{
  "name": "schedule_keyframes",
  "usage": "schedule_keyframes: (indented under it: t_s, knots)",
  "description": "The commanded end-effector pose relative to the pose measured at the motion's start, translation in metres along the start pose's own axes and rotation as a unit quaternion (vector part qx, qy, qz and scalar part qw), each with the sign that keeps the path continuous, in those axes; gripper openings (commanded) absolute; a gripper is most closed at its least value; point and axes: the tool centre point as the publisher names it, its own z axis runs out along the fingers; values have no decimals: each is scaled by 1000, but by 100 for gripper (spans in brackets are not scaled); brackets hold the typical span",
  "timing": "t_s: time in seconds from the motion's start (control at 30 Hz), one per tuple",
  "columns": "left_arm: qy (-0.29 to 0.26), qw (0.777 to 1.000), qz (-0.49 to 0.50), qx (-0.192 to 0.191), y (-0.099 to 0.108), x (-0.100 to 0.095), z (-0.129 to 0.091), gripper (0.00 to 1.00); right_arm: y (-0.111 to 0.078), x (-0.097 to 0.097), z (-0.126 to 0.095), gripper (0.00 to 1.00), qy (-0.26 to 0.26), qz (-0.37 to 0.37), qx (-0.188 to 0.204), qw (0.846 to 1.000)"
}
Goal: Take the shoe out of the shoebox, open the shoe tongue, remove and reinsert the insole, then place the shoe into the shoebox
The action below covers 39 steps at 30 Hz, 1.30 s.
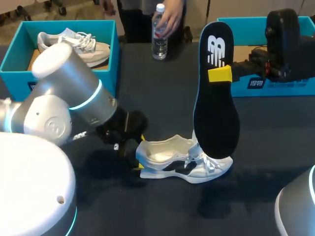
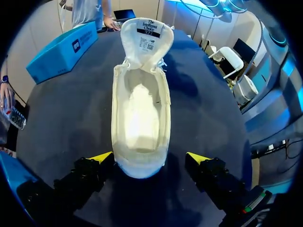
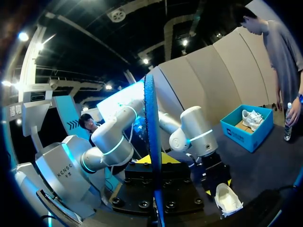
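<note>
Shoe [image 1: 182, 162] [image 2: 140, 118] sat on its sole on the table [image 1: 275, 147]. Its heel was between the fingers of my left gripper [image 1: 140, 153] [image 2: 149, 158] and its toe pointed away from it. Those fingers were spread, with a gap showing at one yellow tip, so no pinch. Tongue [image 2: 144, 40] was folded forward, away from the gripper, leaving the footbed bare.

Insole [image 1: 216, 113] [image 3: 150, 142] was out. My right gripper [image 1: 220, 73] [image 3: 156, 161] pinched it near its upper end and held it upright. Its lower end was over the shoe's laces; I couldn't tell contact.

One blue shoebox [image 1: 275, 86] sat just behind the right gripper. Another box [image 1: 10, 64], beyond my left arm, held a second shoe [image 1: 74, 44]. A person's hand [image 1: 170, 19] gripped a water bottle [image 1: 159, 34], well ahead of the left gripper.
</note>
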Motion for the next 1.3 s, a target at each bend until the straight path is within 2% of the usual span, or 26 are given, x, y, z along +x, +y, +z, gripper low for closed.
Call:
schedule_keyframes:
  t_s: [0.03, 0.13, 0.27, 0.4, 0.6, 0.73, 0.87, 1.0, 1.3]
  knots:
    - [-1, 998, -1, -59, -3, 0, -2, 100, 2, -3, 3, 0, 1, 0, 2, 1000]
    - [-1, 998, -1, -59, -3, 0, -2, 100, 2, -3, 3, 0, 1, 0, 2, 1000]
    - [0, 993, -11, -116, 0, -3, -5, 100, 2, -3, 3, 0, 1, 0, 2, 1000]
    - [-6, 991, -6, -133, -1, -3, -13, 100, 2, -3, 3, 0, 1, 0, 2, 1000]
    - [10, 990, 0, -137, -9, -1, -30, 100, 2, -3, 3, 0, 1, 0, 2, 1000]
    - [21, 990, 16, -137, -23, 1, -44, 100, 2, -3, 3, 0, 1, 0, 2, 1000]
    - [7, 989, 23, -145, -37, -7, -49, 100, 2, -3, 3, 0, 1, 0, 2, 1000]
    - [-4, 988, 24, -150, -53, -19, -41, 100, 2, -3, 3, 0, 1, 0, 2, 1000]
    - [-11, 988, 33, -152, -74, -46, 2, 100, 2, -3, 3, 0, 1, 0, 2, 1000]
